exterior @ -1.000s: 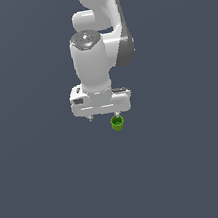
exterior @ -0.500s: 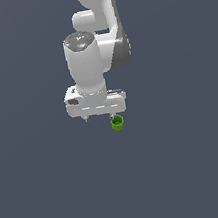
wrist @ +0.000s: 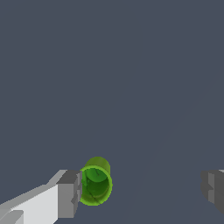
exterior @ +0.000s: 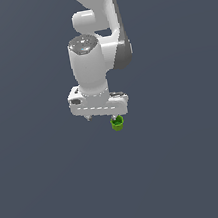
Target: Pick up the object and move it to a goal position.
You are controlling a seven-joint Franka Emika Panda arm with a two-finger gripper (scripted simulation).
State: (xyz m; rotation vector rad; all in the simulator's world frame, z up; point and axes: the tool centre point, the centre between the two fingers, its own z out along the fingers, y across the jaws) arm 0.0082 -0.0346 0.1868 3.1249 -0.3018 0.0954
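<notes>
The object (exterior: 117, 124) is a small bright green cup. It shows just below the white hand in the exterior view, under the hand's end on that view's right. In the wrist view the object (wrist: 95, 184) stands upright with its darker inside showing. It lies between the fingers, right against one grey fingertip (wrist: 70, 192) and far from the other fingertip (wrist: 213, 187). My gripper (wrist: 142, 190) is open wide and holds nothing. In the exterior view the gripper (exterior: 101, 117) hangs straight down from the white arm, and its fingers are mostly hidden by the hand.
Only a plain dark grey surface (exterior: 192, 167) surrounds the cup in both views. No other objects, containers or edges show.
The wrist and hand have shifted and turned slightly above the cup. The green cup has stayed in the same spot.
</notes>
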